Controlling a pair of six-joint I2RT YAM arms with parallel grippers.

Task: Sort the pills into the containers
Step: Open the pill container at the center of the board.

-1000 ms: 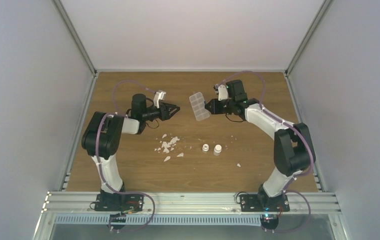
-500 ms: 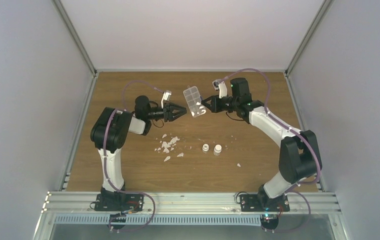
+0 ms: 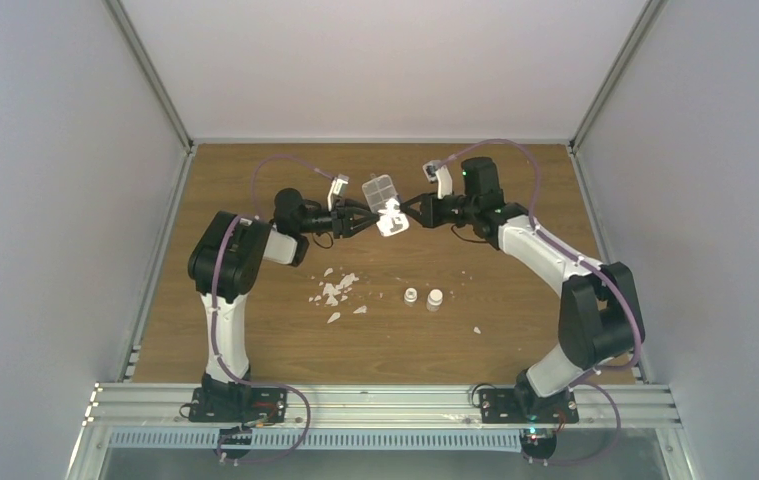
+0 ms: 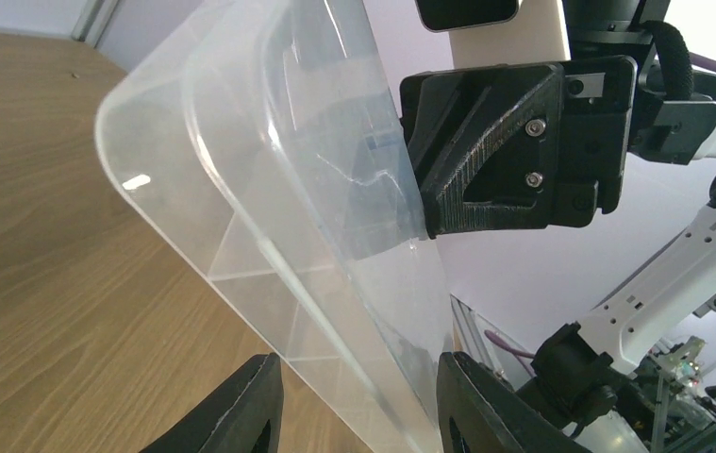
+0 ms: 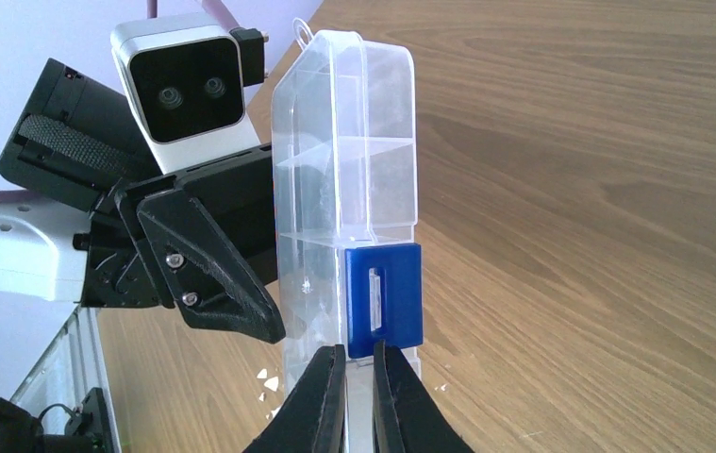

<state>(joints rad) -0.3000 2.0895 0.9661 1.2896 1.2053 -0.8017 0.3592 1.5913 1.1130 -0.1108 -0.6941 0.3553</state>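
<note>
Above wooden counter (image 3: 515, 330), upper centre: right end effector (image 3: 402, 213) clamped on clear organiser box (image 3: 380, 190), left end effector (image 3: 360, 218) spread astride it.

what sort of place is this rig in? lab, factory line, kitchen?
Most likely a lab test cell: brown wooden tabletop boxed in by plain white wall panels on an aluminium frame, left robot arm and right robot arm bolted to a metal rail at the front edge.

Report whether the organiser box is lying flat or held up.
Held up, on edge: the right gripper is shut on the organiser box near its blue latch, above the table.
</note>
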